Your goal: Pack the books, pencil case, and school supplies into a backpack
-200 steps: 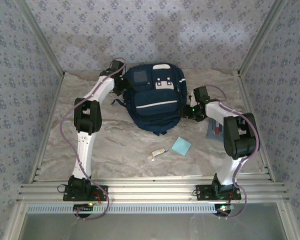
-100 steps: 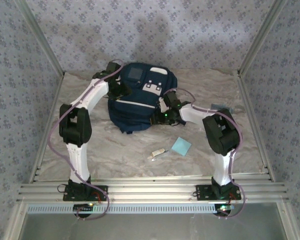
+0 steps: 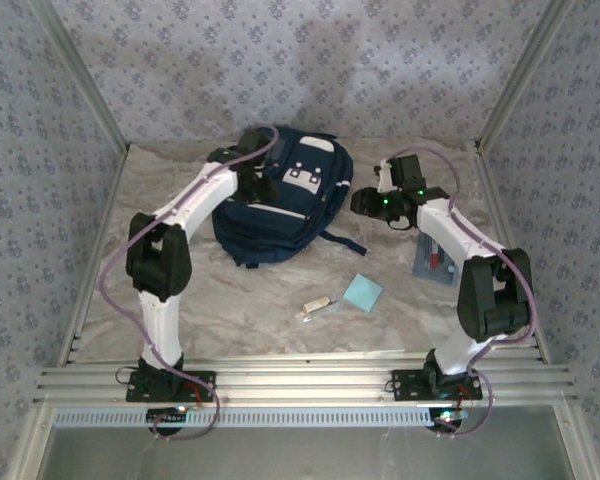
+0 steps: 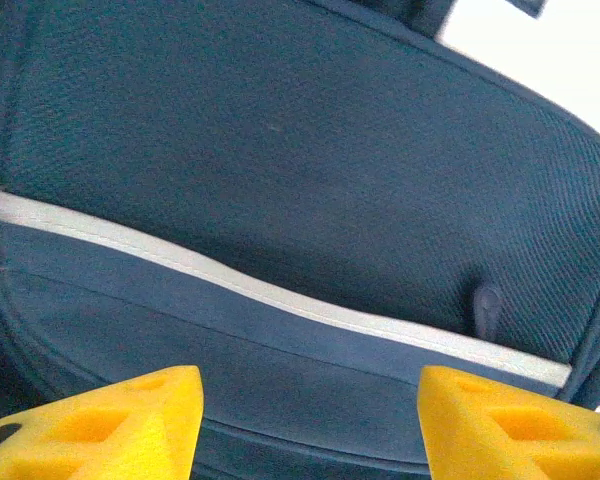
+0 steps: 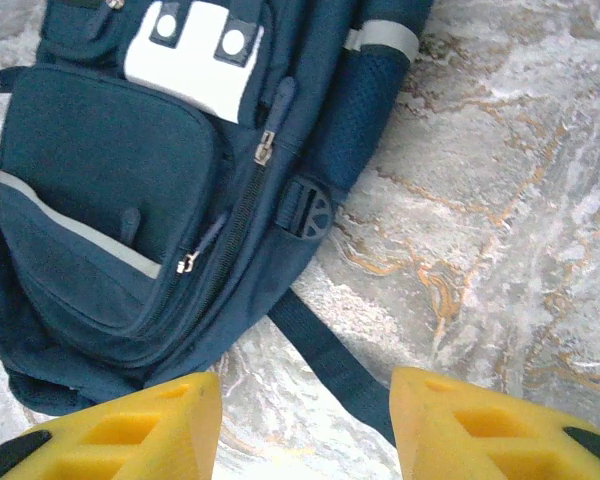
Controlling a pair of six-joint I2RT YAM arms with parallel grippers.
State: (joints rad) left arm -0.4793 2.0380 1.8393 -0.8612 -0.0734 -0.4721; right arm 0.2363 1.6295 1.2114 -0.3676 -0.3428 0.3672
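The navy backpack (image 3: 290,205) lies flat at the back centre of the table, tilted, with its white patches towards the back. My left gripper (image 3: 263,185) hovers over its upper left part. In the left wrist view that gripper (image 4: 310,400) is open, with the backpack's front pocket (image 4: 280,180) and white stripe just beyond it. My right gripper (image 3: 360,203) is open just right of the backpack (image 5: 110,200), above a dark strap (image 5: 330,360) lying on the table. The light-blue pad (image 3: 363,292) and white stick (image 3: 315,307) lie at front centre. The grey pencil case (image 3: 430,262) is partly under my right arm. The books are out of view.
Patterned walls and metal posts enclose the marble tabletop (image 3: 230,290) on three sides. A loose strap (image 3: 342,241) trails from the backpack towards the pad. A metal rail (image 3: 300,380) runs along the near edge.
The backpack has shifted left and turned. My right gripper reached into the backpack's right side, then drew back to the right. My left arm moved only a little.
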